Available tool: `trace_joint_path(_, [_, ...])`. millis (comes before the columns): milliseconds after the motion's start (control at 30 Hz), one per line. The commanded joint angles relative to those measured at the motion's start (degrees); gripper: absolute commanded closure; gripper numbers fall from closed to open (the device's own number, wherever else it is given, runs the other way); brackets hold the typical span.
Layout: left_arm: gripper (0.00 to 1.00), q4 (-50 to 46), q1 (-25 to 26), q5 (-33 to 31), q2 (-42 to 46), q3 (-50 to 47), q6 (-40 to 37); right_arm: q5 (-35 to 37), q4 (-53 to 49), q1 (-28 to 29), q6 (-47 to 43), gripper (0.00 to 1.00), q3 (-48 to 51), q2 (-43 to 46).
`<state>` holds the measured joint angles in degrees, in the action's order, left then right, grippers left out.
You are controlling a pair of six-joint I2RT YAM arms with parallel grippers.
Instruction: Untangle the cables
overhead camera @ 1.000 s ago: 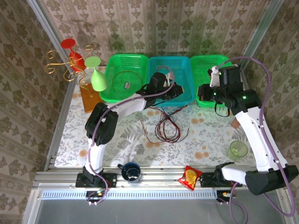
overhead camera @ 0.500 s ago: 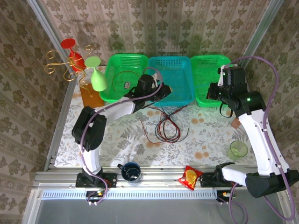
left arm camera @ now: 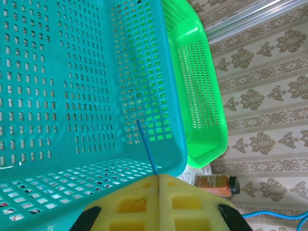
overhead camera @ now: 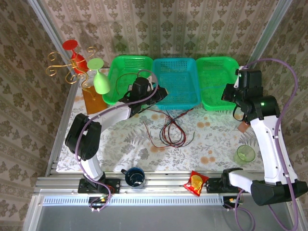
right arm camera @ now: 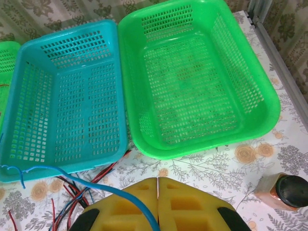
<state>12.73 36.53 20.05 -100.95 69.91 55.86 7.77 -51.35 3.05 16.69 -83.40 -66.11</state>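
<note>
Patterned wallpaper is seen behind a floral worktop [overhead camera: 120,139] from the top camera, with a left green basket [overhead camera: 114,91], a blue basket [overhead camera: 175,82] and a right green basket [overhead camera: 216,82] lined up along the far side. Red and black cables [overhead camera: 173,129] lie tangled on the worktop just near of the blue basket, and a red cable [overhead camera: 130,76] is curved inside the left green basket. The left gripper [overhead camera: 156,96] is held at the near rim where the left green and blue baskets meet; the right gripper [overhead camera: 230,94] is held over the right green basket. A mug [overhead camera: 134,176], a snack packet [overhead camera: 196,183] and a green cup [overhead camera: 245,154] are placed near the front edge. From the left wrist, the left gripper [left arm camera: 158,179] is seen closed, a thin blue cable [left arm camera: 146,147] pinched between its yellow pads in front of the blue basket [left arm camera: 72,72]. From the right wrist, the right gripper [right arm camera: 158,182] is seen with its pads pressed together; the blue cable [right arm camera: 72,171] is led across the left pad to the seam, apparently clamped there, and a spice jar [right arm camera: 281,191] is stood to the right.
</note>
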Motion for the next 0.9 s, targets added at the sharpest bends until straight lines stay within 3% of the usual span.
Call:
trace_joint_path(0, [1.0,-1.55,-0.59,-0.99,1.81,0.67,-2.18,1.33,0.55,-1.68,-0.6,1.0,0.27,0.89])
trace_joint_path(300, [1.0,0.3,-0.76,-0.3,2.28,0.22,-2.23,0.74,-0.17,-5.66,-0.8,1.0,1.08,0.72])
trace_joint_path(367, [1.0,2.02,-0.07,1.2,2.74,0.98,-4.84,-1.02,0.11,-6.12,-0.79,1.0,1.75,0.8])
trace_joint_path(500, [1.0,-5.55,5.53,0.87,3.15,8.83,-20.21,-5.42,1.55,-6.12,1.16,1.0,3.43,0.65])
trace_joint_path(733, [1.0,-4.21,6.66,0.48,2.98,9.63,-20.85,-7.59,1.44,-6.3,0.25,1.0,1.62,-0.16])
trace_joint_path(767, [0.97,-4.07,6.83,1.32,2.65,10.13,-21.18,-8.53,1.26,-6.3,0.27,1.0,1.03,-0.1])
trace_joint_path(800, [0.86,-4.11,7.12,2.56,2.28,10.69,-22.57,-10.07,1.28,-6.3,0.36,1.0,0.41,0.05])
trace_joint_path(867, [0.73,-4.88,8.01,3.46,1.65,11.62,-26.52,-12.93,1.22,-6.3,0.44,1.0,-0.77,0.36])
